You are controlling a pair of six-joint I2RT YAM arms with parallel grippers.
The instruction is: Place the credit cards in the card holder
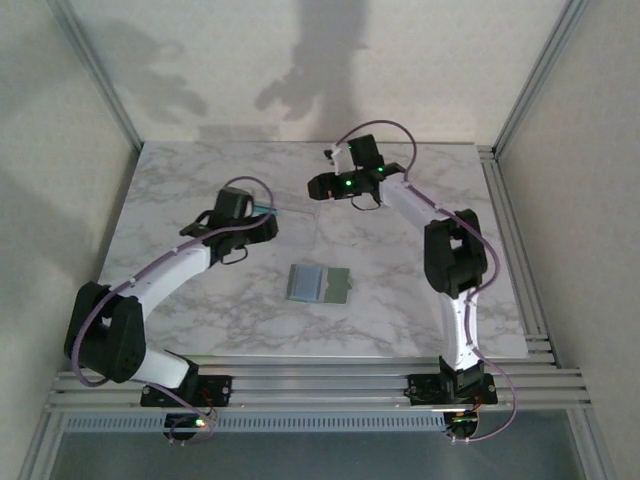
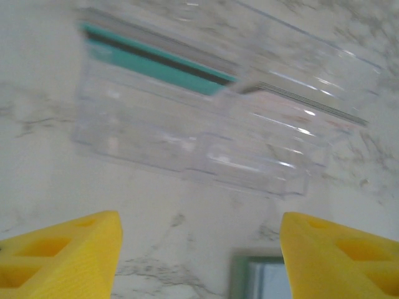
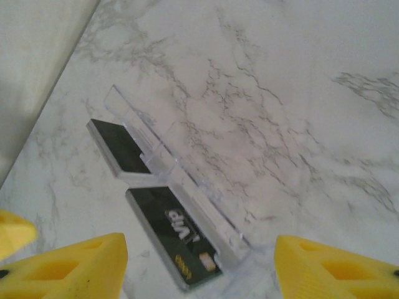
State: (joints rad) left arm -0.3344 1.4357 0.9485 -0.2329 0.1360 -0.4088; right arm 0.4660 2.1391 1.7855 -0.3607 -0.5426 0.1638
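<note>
Credit cards: a teal card (image 2: pixel 143 64) stands in a clear rack (image 2: pixel 187 143) beyond the left gripper (image 2: pixel 201 237), whose jaws are spread wide and hold nothing. Blur hides the stacked cards beside it. The card holder (image 1: pixel 318 285) lies unfolded in the top view; the left wrist view crops it to a corner between the jaws. The right gripper (image 3: pixel 201 249), spread wide and empty, faces two dark cards (image 3: pixel 174 237), one marked VIP.
</note>
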